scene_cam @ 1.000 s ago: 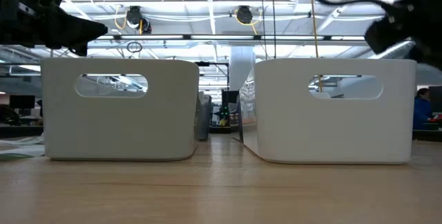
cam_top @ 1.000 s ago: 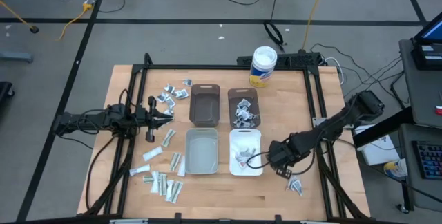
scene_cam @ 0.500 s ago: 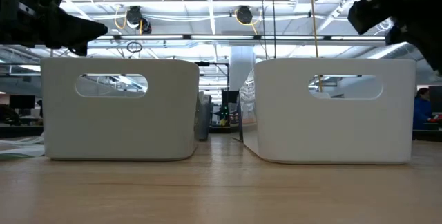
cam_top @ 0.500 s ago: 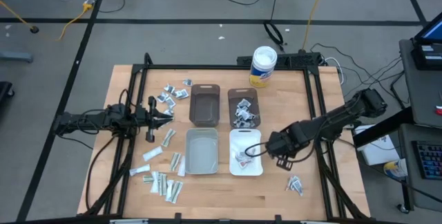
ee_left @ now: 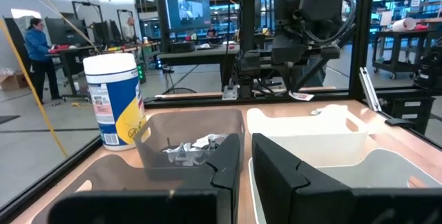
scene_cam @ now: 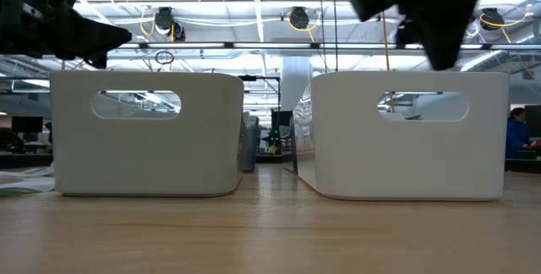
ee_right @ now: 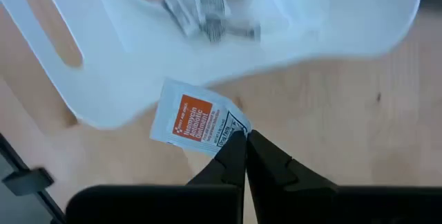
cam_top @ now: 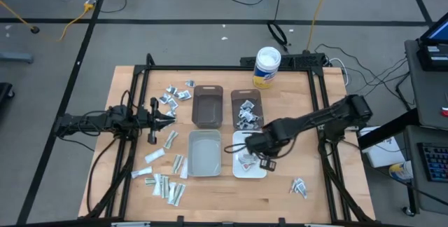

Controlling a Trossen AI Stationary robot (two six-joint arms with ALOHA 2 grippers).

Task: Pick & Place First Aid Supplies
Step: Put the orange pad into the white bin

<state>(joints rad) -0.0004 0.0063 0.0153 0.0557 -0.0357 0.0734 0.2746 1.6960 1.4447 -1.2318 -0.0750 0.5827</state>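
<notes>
My right gripper hangs over the white bin, shut on a small white packet with an orange label. The left wrist view shows that gripper and packet above the bin's far end. More packets lie in the white bin and in the right-hand brown bin. Loose packets lie on the table at the far left, near left and near right. My left gripper waits at the table's left side, level and slightly open and empty. My right gripper pinches one corner of the packet between its two fingertips. The fingers come from above, pointing down. The packet is lifted clear and sticks out sideways from the fingertips, over the white bin's rim.
An empty brown bin and a grey bin stand left of the other two. A white round tub with a yellow label stands at the far edge. A black frame borders the table. People show in the room beyond.
My right gripper has gone from the table's near right part toward the left and a little up, and now stands over the white bin. It has stayed shut. The packets at the near right lie where they were.
</notes>
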